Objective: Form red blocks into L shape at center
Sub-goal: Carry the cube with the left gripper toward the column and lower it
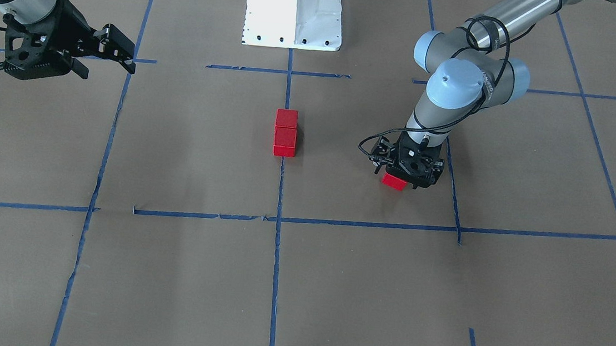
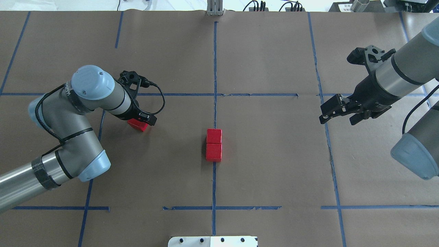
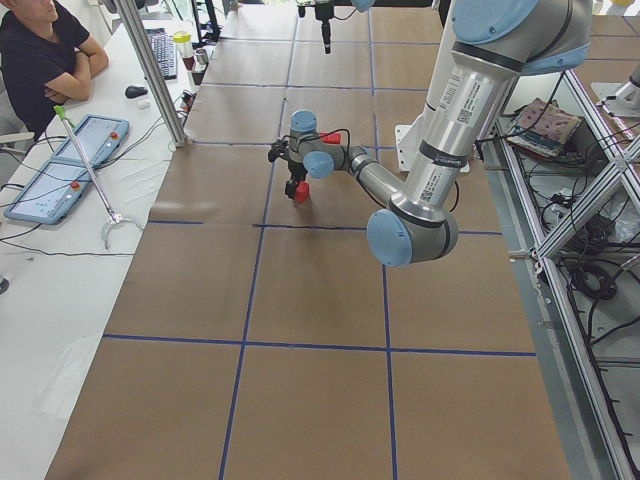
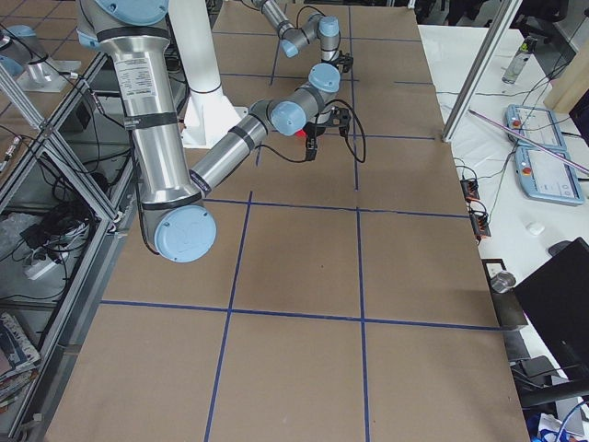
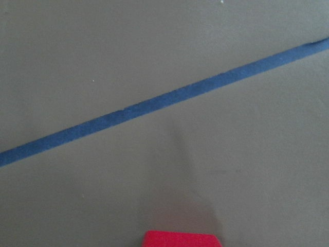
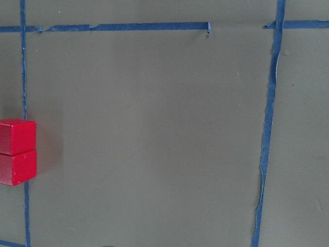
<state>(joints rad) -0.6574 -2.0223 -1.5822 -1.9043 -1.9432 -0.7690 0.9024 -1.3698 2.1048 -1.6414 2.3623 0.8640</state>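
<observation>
Two red blocks (image 1: 285,133) (image 2: 214,145) lie touching in a straight row on the middle blue tape line at the center (image 2: 226,116); they also show at the left edge of the right wrist view (image 6: 17,151). The third red block (image 1: 394,181) (image 2: 138,125) is off to my left side, directly under my left gripper (image 1: 403,176) (image 2: 141,120), which points straight down over it. Its fingers are open and just starting to close, so it does not grip the block yet. The block's top edge shows in the left wrist view (image 5: 181,240). My right gripper (image 1: 108,69) (image 2: 337,119) is open and empty, hovering far right.
The white robot base (image 1: 294,10) (image 2: 212,241) stands at the robot's edge of the table. Blue tape lines (image 1: 370,223) grid the brown paper. An operator (image 3: 40,60) sits at a side bench with tablets (image 3: 60,165).
</observation>
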